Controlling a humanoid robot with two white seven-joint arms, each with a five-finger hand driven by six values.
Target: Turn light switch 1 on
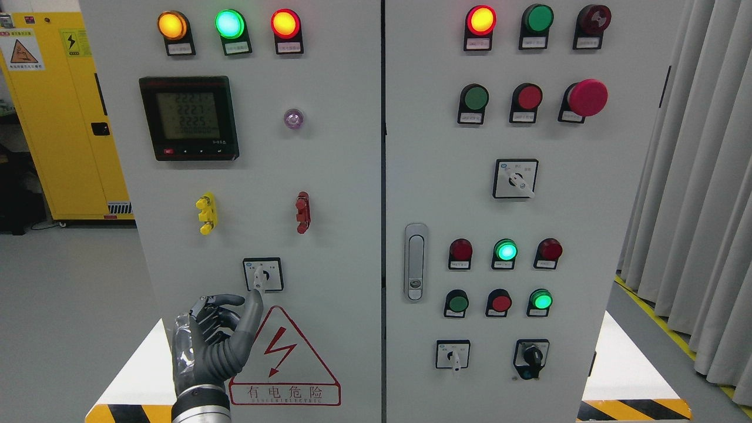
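A small rotary selector switch (pixel 262 274), with a white lever pointing down, sits low on the left door of the grey cabinet (pixel 329 176). My left hand (pixel 238 305) rises from the bottom left, just below and to the left of the switch. One long finger (pixel 254 308) stretches up, and its tip reaches the lower end of the lever. The other fingers are loosely bent to the left of the switch and hold nothing. The right arm does not show.
Above the switch are a yellow terminal (pixel 206 213), a red terminal (pixel 302 212), a digital meter (pixel 189 118) and lit indicator lamps. A red warning triangle (pixel 281 346) lies below it. The right door carries a latch handle (pixel 415 261), pushbuttons and further selector switches (pixel 453 355).
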